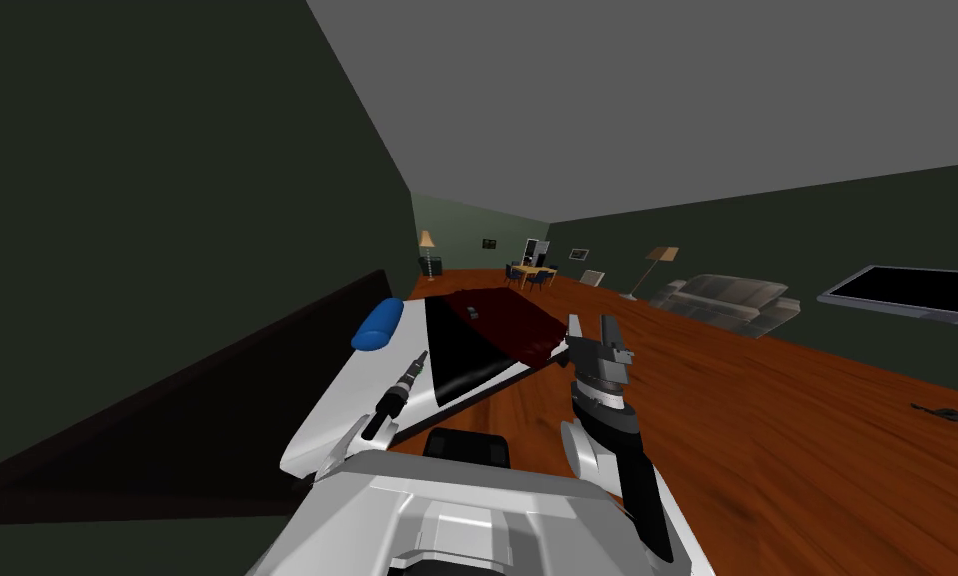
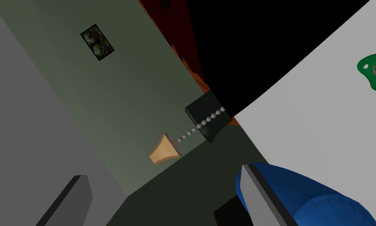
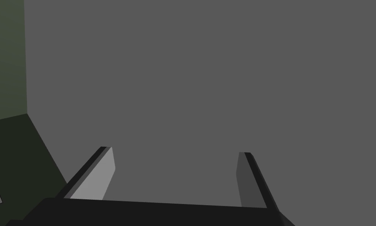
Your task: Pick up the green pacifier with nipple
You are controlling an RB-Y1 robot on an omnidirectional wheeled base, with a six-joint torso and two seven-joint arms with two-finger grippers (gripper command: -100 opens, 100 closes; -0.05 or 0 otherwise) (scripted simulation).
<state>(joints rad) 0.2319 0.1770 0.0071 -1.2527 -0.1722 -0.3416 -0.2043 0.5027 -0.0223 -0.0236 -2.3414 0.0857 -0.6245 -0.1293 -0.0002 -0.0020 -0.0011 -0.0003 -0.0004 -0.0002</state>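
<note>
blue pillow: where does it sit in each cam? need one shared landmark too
Head view: blue pillow on the white bed, beside the dark wall.
Left wrist view: on the bed, just behind one finger of the left gripper.
Right wrist view: right gripper, open, aimed elsewhere.
Shared landmark: tan-shaded lamp.

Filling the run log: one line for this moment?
left gripper open, beside pillow | pacifier on bed, untouched | right gripper open

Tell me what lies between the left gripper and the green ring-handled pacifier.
In the left wrist view, bare white surface runs to the green ring-handled pacifier; a blue rounded cushion sits by the left gripper.
</note>
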